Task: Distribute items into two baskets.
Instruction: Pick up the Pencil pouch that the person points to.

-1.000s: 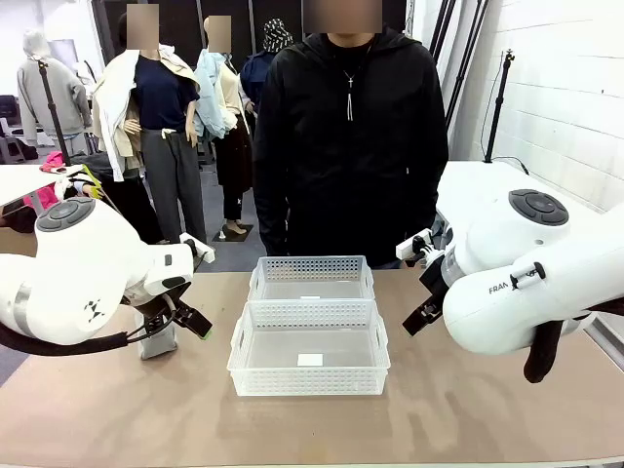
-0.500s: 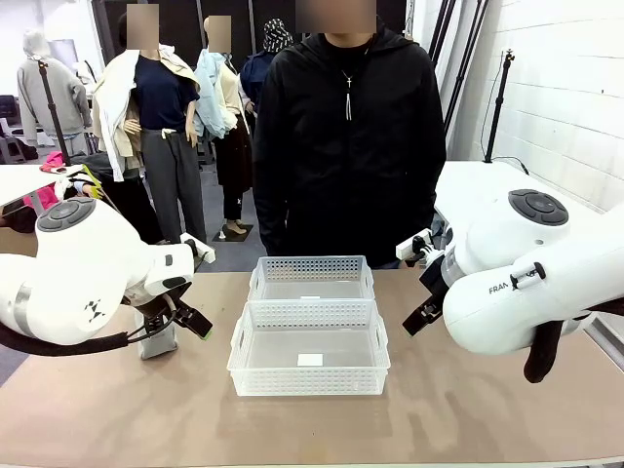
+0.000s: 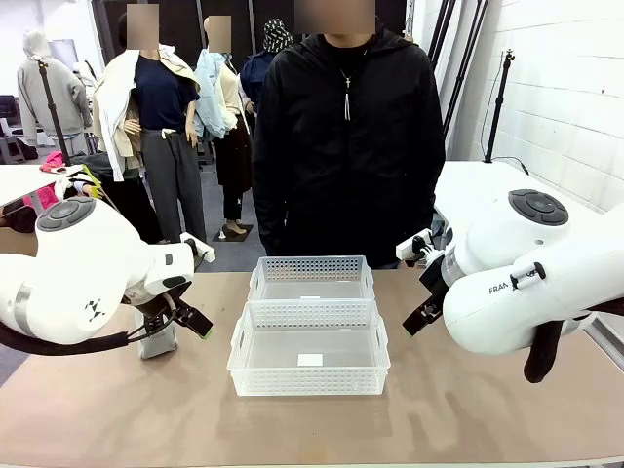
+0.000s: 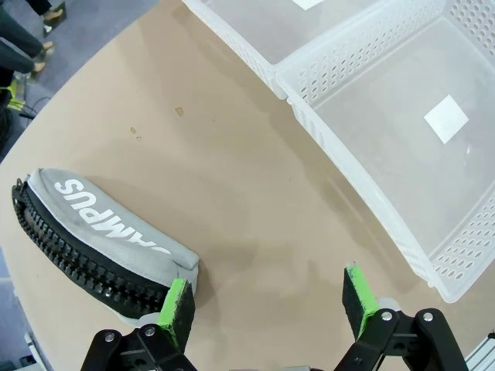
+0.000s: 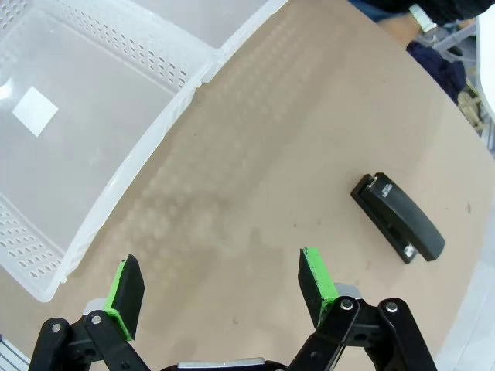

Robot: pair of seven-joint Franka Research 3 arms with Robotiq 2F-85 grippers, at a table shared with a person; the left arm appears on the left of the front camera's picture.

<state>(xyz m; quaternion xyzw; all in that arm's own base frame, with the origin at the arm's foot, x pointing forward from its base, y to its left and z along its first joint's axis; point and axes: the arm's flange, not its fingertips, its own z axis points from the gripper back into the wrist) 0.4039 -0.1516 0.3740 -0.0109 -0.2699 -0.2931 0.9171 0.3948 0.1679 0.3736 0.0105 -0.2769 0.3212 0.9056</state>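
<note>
open table (image 5: 255, 170) lies between stapler (image 5: 398, 217) and near basket (image 5: 139, 166).

Your left arm (image 3: 68, 283) and right arm (image 3: 517, 292) sit bent and low, wrists tilted downward; the left gripper (image 4: 267, 297) stands with jaws spread wide, holding nothing, and the right gripper (image 5: 219, 287) gapes empty too

White brick wall (image 3: 575, 88), brown table (image 3: 117, 409), blue-grey floor (image 3: 222, 252).
</note>
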